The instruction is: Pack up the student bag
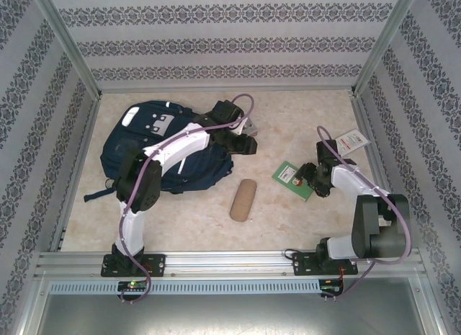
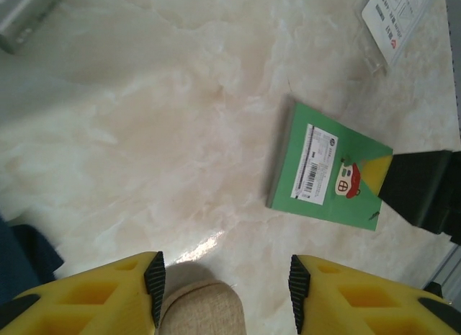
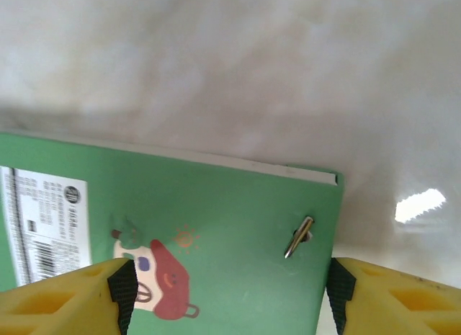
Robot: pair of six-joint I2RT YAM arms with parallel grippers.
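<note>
Top: bag (image 1: pixel 155 151) lies flat under the left arm, contents hidden. Left gripper (image 1: pixel 245 142) hangs just right of it. Right gripper (image 1: pixel 308 178) sits low over book (image 1: pixel 288 175), well apart from bag.
Left wrist: jaws apart, empty; pouch (image 2: pixel 202 310) below, bag sliver at left.
Right wrist: fingers (image 3: pixel 65 299) spread above book, gripping nothing.

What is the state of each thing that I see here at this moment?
student bag: lies on the table, not held.
green book: closed, flat, outside the bag.
tan pouch: flat, untouched, outside the bag.
white packet: flat on the table.
left gripper: open, empty.
right gripper: open, over the green book.
</note>
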